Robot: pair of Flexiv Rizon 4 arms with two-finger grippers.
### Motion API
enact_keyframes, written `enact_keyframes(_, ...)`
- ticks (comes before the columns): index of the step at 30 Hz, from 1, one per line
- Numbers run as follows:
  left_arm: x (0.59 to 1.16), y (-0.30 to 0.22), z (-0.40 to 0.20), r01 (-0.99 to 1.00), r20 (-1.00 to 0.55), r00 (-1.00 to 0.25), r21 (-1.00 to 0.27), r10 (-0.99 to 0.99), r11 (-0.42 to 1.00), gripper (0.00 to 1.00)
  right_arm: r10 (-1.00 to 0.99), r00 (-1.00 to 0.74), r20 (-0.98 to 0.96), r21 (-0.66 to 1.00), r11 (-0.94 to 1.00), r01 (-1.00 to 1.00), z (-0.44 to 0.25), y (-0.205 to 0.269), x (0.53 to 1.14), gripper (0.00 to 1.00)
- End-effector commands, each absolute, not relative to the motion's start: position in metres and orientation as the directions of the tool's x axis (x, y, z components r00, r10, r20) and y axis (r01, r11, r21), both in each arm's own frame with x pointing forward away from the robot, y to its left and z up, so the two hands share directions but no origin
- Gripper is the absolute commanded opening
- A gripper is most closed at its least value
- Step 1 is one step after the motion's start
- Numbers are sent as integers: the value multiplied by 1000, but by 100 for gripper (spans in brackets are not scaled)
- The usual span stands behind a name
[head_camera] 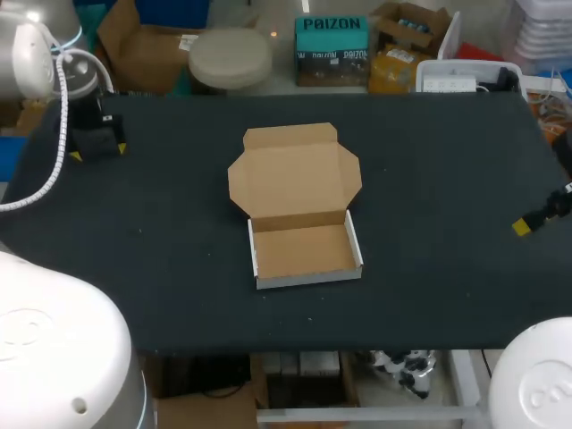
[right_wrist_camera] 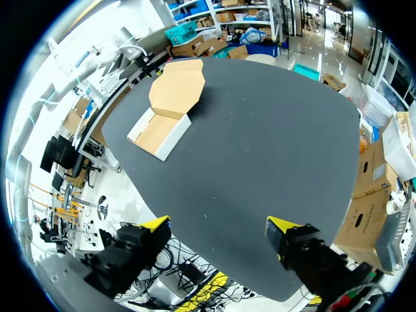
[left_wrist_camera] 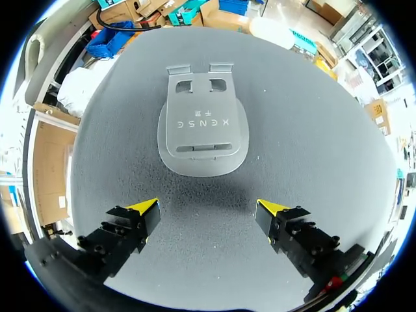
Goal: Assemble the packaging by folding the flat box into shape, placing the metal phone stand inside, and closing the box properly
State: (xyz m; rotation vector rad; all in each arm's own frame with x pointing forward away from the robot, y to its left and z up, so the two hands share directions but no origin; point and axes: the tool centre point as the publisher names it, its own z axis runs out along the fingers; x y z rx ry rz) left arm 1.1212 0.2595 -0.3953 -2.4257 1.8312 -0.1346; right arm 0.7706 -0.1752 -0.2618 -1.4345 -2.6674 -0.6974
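Ahead of left fingers (left_wrist_camera: 144,209) lies lettered phone stand (left_wrist_camera: 203,133).

One open cardboard box (head_camera: 302,250), one metal phone stand (left_wrist_camera: 203,123), one dark table (head_camera: 447,268), and two grippers: left gripper (left_wrist_camera: 208,211), right gripper (right_wrist_camera: 218,227).

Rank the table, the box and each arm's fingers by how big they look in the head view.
1. Table
2. Box, tray and open lid together
3. Left fingers
4. Right fingers: mostly out of view with only a yellow tip showing, so this last rank is unsure.
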Motion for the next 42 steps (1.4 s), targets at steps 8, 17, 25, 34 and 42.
enact_keyframes(8, 1139, 264, -398, -954, -12, 290, -83, -957, -288, 100, 784, -573, 238, 367, 474, 801, -260, -175, 770, 100)
enact_keyframes(17, 1139, 264, -398, -954, -12, 290, -83, -957, -288, 100, 784, -573, 238, 367, 474, 801, -260, -175, 770, 100)
enact_keyframes(25, 1148, 262, -399, -956, 12, 281, -85, -960, -281, 100, 784, -573, 238, 367, 474, 801, -260, -175, 770, 100)
enact_keyframes(34, 1158, 265, -400, -950, 19, 298, -89, -954, -299, 100, 784, -573, 238, 367, 474, 801, -260, -175, 770, 100)
enact_keyframes(42, 1165, 270, -401, -945, 23, 314, -88, -949, -315, 96, 784, -573, 238, 367, 474, 801, -260, -175, 770, 100)
